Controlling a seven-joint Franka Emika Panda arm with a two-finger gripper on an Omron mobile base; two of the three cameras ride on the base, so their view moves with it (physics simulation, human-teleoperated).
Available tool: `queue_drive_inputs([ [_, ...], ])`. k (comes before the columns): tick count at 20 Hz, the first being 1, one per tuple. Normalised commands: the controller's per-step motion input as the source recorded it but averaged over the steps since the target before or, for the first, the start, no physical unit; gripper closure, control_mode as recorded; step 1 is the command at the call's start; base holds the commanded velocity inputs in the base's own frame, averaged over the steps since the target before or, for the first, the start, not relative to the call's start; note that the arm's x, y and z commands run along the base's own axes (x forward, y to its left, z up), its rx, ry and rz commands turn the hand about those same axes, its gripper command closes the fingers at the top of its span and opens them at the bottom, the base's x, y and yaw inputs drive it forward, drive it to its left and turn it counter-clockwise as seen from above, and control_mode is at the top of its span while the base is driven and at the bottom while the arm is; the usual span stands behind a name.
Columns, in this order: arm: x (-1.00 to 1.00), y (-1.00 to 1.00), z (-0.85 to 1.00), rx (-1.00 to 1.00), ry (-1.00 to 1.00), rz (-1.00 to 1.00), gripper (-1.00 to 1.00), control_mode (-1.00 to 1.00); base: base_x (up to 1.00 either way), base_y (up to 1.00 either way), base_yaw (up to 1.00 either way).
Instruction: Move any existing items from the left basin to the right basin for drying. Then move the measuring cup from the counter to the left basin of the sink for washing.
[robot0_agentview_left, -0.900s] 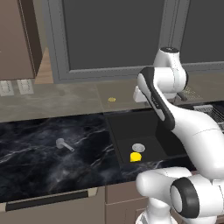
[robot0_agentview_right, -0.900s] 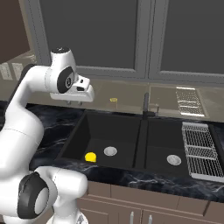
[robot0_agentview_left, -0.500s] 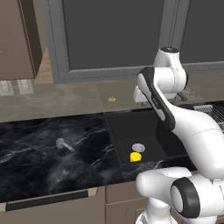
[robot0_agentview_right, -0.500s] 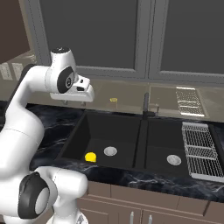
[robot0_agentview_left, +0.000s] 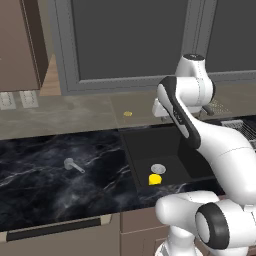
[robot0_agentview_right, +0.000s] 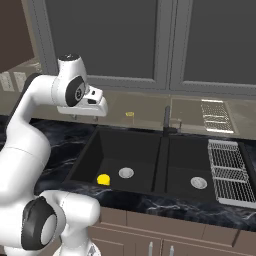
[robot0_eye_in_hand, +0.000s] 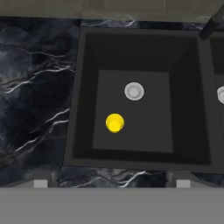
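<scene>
The yellow lump (robot0_eye_in_hand: 114, 123) lies on the floor of the left basin (robot0_eye_in_hand: 183, 100), toward its front edge, just beside the silver drain (robot0_eye_in_hand: 134, 91) and not touching it; it also shows from the right base (robot0_agentview_right: 103, 179). The right basin (robot0_agentview_right: 215, 167), past the divider, holds its own drain (robot0_agentview_right: 198, 182). A dark faucet (robot0_agentview_right: 167, 119) stands at the sink's back edge, at the divider. The measuring cup (robot0_agentview_left: 71, 164) sits on the table (robot0_agentview_left: 45, 190), well left of the sink's left edge, its handle pointing toward the sink. A wire dish rack (robot0_agentview_right: 228, 172) lies at the sink's right edge. The hand (robot0_agentview_right: 95, 107) hangs high above the left basin's front edge, gripping nothing; whether its fingers are spread or closed I cannot tell.
</scene>
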Motion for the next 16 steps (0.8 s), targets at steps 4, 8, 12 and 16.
queue_drive_inputs([
  [4, 0.00, 0.00, 0.00, 0.00, 0.00, 0.00, -1.00, -1.00, 0.00, 0.00, 0.00],
  [8, 0.02, 0.00, 0.00, 0.00, 0.00, 0.00, -1.00, -1.00, 0.00, 0.00, 0.00],
  [12, 0.15, 0.00, 0.00, 0.00, 0.02, 0.00, -1.00, -1.00, 0.00, 0.00, 0.00],
  [16, 0.13, 0.00, -0.12, 0.00, 0.04, 0.00, -1.00, -1.00, 0.00, 0.00, 0.00],
])
